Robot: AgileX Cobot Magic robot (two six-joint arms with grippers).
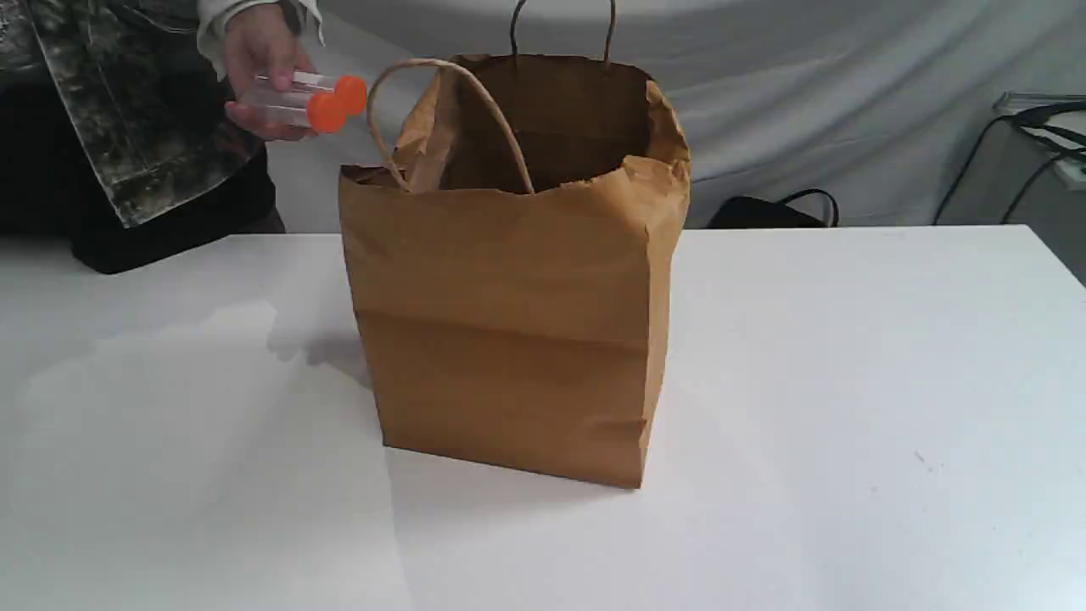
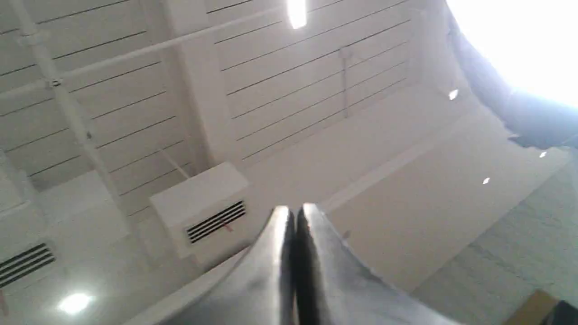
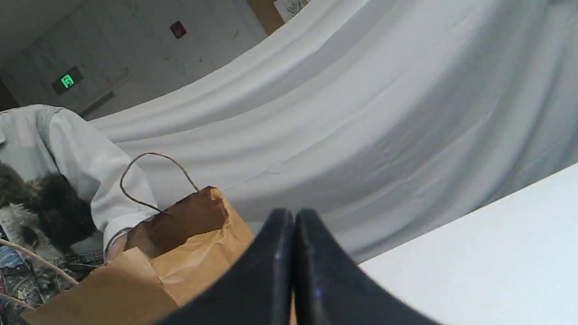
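Paper bag (image 1: pixel 509 339), we judge, is light, thin and crush-prone, best taken by its cord handle (image 1: pixel 422 62); left gripper (image 2: pixel 295 212) and right gripper (image 3: pixel 293 214) both sit closed on nothing.

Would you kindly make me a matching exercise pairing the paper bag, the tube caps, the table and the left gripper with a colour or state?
Things:
1. paper bag
2. tube caps
3. table
4. left gripper

Colour or state:
A. white
B. shut
C. brown, standing open
D. orange

Pairs: 1-C, 2-D, 3-A, 4-B
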